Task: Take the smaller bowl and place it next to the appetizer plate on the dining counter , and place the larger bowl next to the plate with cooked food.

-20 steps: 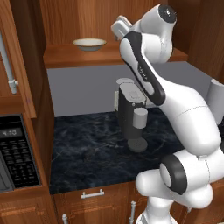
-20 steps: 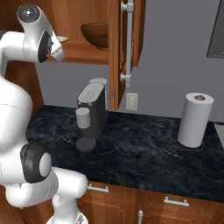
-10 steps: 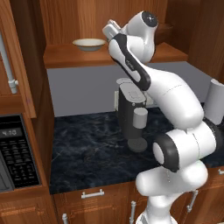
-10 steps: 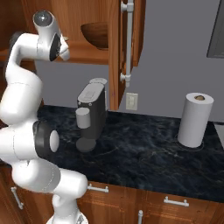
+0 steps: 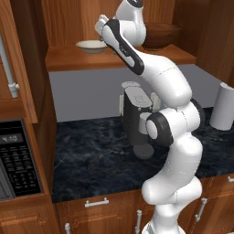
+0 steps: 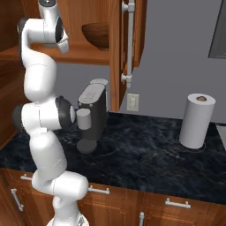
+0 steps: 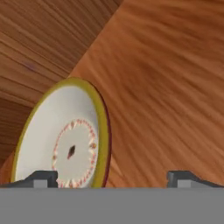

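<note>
Smaller bowl on cabinet shelf, left of larger bowl on same shelf. Fingers spread wide, holding nothing, bowl off toward one tip rather than centred. Risk: closing now could clip the rim and tip or shove the bowl along the shelf. Gripper hidden behind the arm in base views; fingers cropped low in hand view; plates and dining counter unseen.

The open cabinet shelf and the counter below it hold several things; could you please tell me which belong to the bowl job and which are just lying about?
Part of the job:
- smaller bowl, cream, on the shelf
- larger bowl, dark wood, on the same shelf
- gripper, open, close to the smaller bowl

Just lying about:
- coffee machine on the dark counter
- paper towel roll
- microwave
</note>
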Robot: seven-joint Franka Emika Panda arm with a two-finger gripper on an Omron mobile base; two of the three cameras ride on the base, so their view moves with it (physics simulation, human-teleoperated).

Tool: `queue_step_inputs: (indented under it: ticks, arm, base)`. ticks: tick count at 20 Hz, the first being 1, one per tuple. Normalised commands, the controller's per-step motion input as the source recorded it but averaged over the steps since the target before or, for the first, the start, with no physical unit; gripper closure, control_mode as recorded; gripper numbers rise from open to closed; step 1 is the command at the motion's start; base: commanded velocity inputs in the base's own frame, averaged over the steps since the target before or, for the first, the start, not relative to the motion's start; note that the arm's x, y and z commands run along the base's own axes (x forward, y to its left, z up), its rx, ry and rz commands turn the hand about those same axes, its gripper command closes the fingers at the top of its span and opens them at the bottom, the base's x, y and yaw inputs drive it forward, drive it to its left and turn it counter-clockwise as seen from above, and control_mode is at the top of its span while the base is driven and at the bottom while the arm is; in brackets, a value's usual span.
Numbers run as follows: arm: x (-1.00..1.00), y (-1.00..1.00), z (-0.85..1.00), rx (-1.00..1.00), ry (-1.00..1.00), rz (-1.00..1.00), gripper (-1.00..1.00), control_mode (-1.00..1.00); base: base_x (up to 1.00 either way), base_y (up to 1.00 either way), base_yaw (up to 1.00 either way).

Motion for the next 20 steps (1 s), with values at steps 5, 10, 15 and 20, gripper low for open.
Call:
queue_step_inputs:
  ticks: [5, 10, 15, 20]
  arm:
    - [0.21, 0.26, -0.46, -0.03, 0.03, 0.00, -1.00, -1.00]
    - [0.26, 0.20, -0.48, -0.02, 0.00, 0.00, 1.00, -1.00]
    - [0.00, 0.00, -0.36, -0.04, 0.00, 0.00, 1.00, -1.00]
    - [0.00, 0.00, -0.10, 0.00, 0.00, 0.00, 1.00, -1.00]
  base:
    - [0.00, 0.00, 0.00]
    - [0.00, 0.00, 0.00]
    - [0.00, 0.00, 0.00]
    - [0.00, 0.00, 0.00]
